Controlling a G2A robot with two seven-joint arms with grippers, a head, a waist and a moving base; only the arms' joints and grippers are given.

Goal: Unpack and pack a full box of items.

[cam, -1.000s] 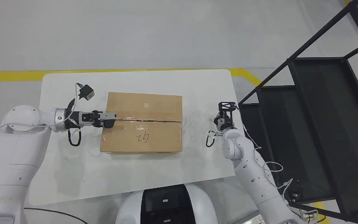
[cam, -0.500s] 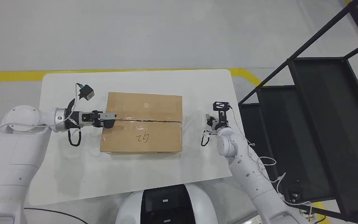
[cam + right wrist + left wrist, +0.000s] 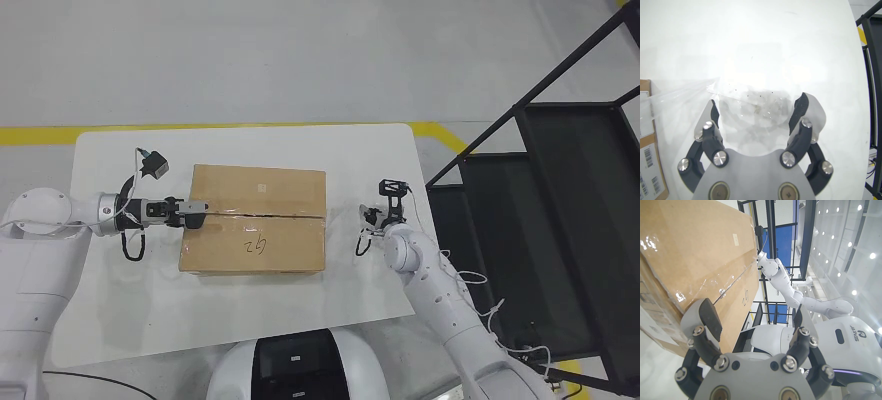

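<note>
A brown cardboard box lies in the middle of the white table, its top seam sealed with clear tape. My left gripper is at the box's left end, level with the seam. In the left wrist view it is open, with one pad against the box's upper edge. My right gripper is just off the box's right end, open. A crumpled strip of clear tape lies between its fingers and stretches back to the box.
A black metal stair frame stands close to the table's right edge, just beyond my right arm. A yellow floor line runs behind the table. Bare tabletop stretches behind the box.
My right gripper has moved left, closer to the box's right end. The left arm and the box have stayed put.
</note>
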